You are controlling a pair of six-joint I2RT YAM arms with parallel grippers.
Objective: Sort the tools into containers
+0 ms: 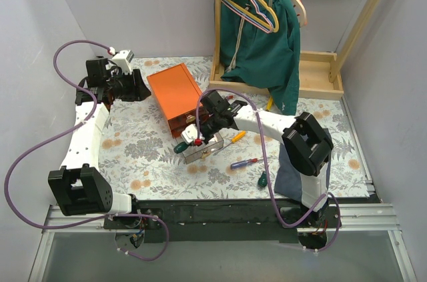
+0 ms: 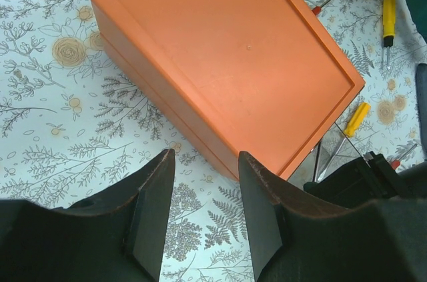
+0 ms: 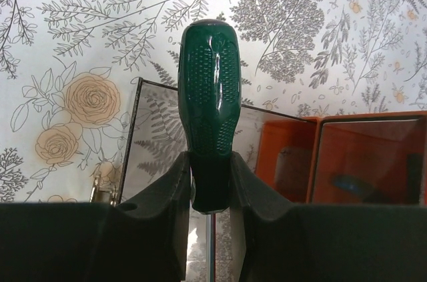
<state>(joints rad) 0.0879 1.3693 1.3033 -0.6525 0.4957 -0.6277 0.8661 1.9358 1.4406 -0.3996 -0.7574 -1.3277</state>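
Note:
The orange cabinet (image 1: pixel 175 92) lies on the floral table; it fills the left wrist view (image 2: pixel 227 55). One clear drawer (image 1: pixel 205 149) is pulled out in front of it. My right gripper (image 1: pixel 192 141) is shut on a green-handled screwdriver (image 1: pixel 181 148), holding it over that drawer; in the right wrist view the gripper (image 3: pixel 211 169) clamps the base of the handle (image 3: pixel 212 82) above the clear drawer (image 3: pixel 157 135). My left gripper (image 1: pixel 139 86) is open and empty just left of the cabinet, its fingers (image 2: pixel 155 202) over bare tablecloth.
Loose screwdrivers lie right of the drawer: a yellow one (image 1: pixel 238 137), a blue-red one (image 1: pixel 243 162), a green one (image 1: pixel 263 178). Another yellow one (image 2: pixel 388 15) lies near the wooden rack base (image 1: pixel 313 75). Hangers and a green garment (image 1: pixel 260 35) hang above it.

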